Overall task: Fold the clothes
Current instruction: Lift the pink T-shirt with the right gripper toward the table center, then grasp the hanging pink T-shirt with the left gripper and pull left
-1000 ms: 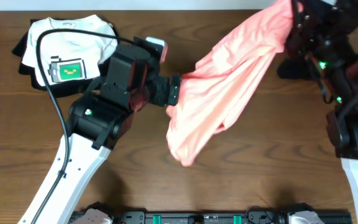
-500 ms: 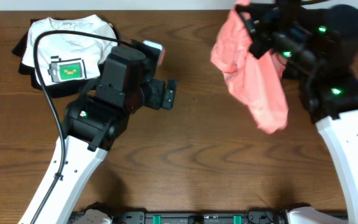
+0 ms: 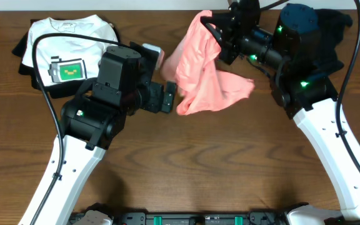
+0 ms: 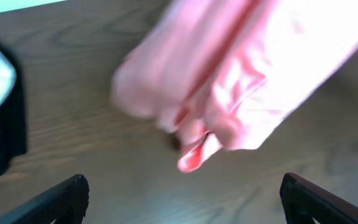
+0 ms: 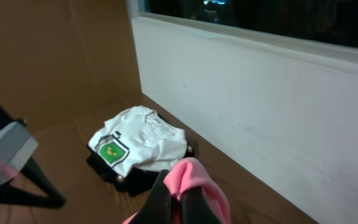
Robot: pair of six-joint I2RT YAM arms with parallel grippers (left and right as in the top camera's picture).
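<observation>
A salmon-pink T-shirt (image 3: pixel 205 75) hangs bunched in the air over the table's back middle, held by my right gripper (image 3: pixel 210 24), which is shut on a fold of it (image 5: pixel 185 177). Its print is hidden in the folds. The pink cloth fills the upper part of the left wrist view (image 4: pixel 241 74), blurred. My left gripper (image 3: pixel 170 97) is open and empty, just left of the shirt's lower edge; its two fingertips show wide apart (image 4: pixel 182 199). A folded white T-shirt (image 3: pixel 67 50) with a green graphic lies on dark clothes at the back left.
The white shirt on its dark pile (image 5: pixel 138 146) also shows in the right wrist view, near a white wall (image 5: pixel 260 93) along the table's back edge. A black cable (image 3: pixel 45 81) loops over the left arm. Dark cloth (image 3: pixel 333 31) lies at the back right.
My right arm has swung the pink shirt leftward across the table's back, from the right corner to the middle. My left gripper stays open.
</observation>
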